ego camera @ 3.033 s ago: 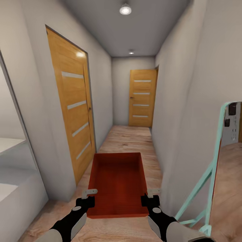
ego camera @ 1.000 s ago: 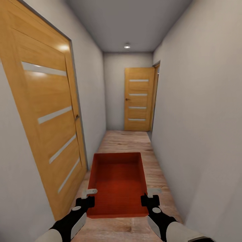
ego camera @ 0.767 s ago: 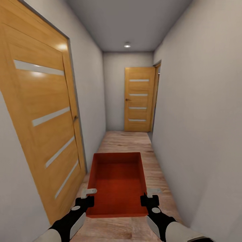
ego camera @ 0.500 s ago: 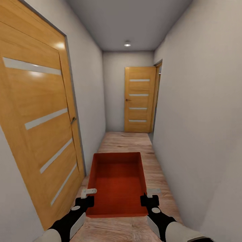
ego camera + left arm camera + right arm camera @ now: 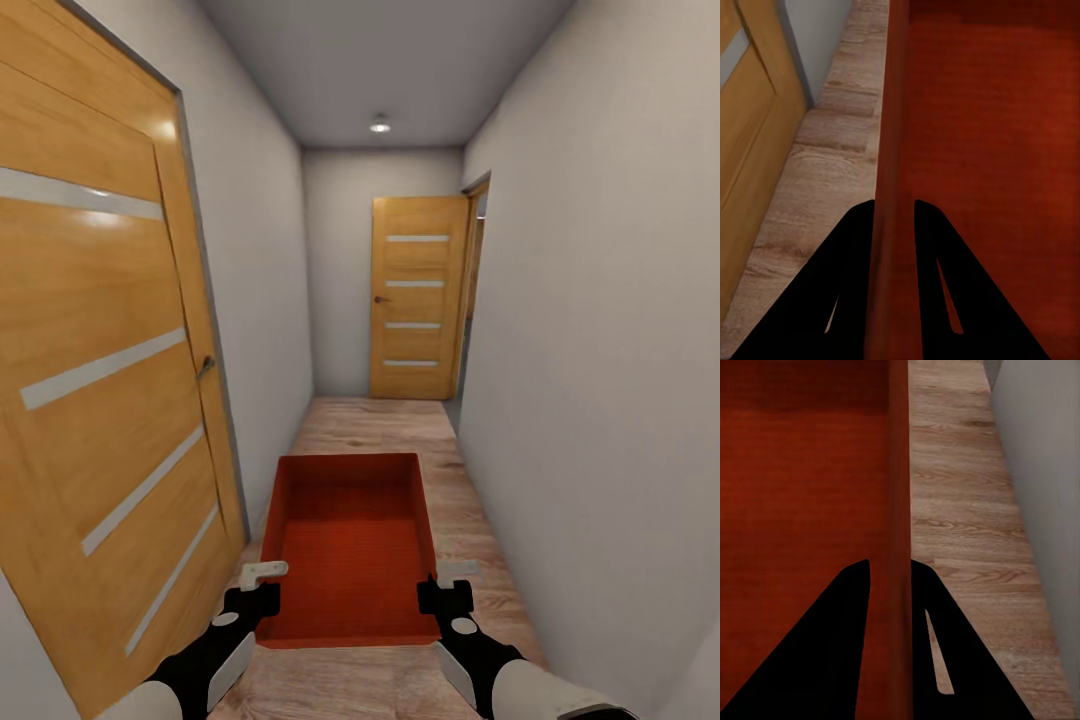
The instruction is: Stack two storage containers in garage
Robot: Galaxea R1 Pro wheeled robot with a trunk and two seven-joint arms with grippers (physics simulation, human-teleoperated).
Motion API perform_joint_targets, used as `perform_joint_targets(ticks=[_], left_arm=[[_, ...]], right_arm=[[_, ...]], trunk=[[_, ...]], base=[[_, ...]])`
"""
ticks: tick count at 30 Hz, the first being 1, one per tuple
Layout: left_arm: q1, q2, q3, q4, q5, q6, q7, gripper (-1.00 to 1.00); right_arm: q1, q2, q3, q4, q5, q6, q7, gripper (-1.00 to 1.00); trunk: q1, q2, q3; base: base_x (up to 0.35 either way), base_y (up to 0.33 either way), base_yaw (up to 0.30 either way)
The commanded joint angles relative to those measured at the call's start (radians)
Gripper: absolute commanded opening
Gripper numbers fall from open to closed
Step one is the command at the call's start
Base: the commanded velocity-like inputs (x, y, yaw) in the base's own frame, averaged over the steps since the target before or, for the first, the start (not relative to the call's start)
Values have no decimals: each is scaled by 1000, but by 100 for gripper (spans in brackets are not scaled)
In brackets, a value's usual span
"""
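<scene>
An orange-red storage container [image 5: 350, 540] hangs level in front of me above the light wood plank floor of a narrow corridor, its open top up and nothing inside. My left gripper [image 5: 262, 590] is shut on its left wall near the close corner. In the left wrist view the two black fingers [image 5: 855, 247] of the left gripper [image 5: 894, 206] pinch that wall [image 5: 891, 112]. My right gripper [image 5: 445, 590] is shut on the right wall, and in the right wrist view this gripper [image 5: 890, 564] clamps the container's rim [image 5: 898, 450].
A shut wooden door [image 5: 100, 380] fills the left wall close by. Another wooden door [image 5: 415, 300] stands open against the far end wall, with an open doorway [image 5: 472, 290] just right of it. A plain grey wall [image 5: 600, 350] runs along the right. Wood floor [image 5: 375, 430] stretches ahead.
The whole view has advanced down the corridor; the left door looms larger and the far door is nearer. The container stays held the same way between both grippers.
</scene>
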Motion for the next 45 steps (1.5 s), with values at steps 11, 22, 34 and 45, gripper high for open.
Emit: perform_joint_targets(ticks=[11, 22, 34, 45], left_arm=[[-2, 1, 17, -1, -10, -4, 35, -100], [-2, 1, 17, 0, -10, -4, 35, -100], [-2, 1, 17, 1, -10, -4, 35, -100], [-2, 1, 17, 1, -10, -4, 35, -100]], right_arm=[[0, 11, -16, 2, -2, 1, -6, -100], [0, 11, -16, 2, -2, 1, -5, -100], [0, 11, -16, 3, -2, 0, -6, -100], [0, 9, -16, 3, -2, 0, -6, -100]], trunk=[[1, -1, -2], [1, -1, -2], [1, -1, -2], [1, -1, -2]], base=[[323, 0, 0], [323, 0, 0], [323, 0, 0], [323, 0, 0]])
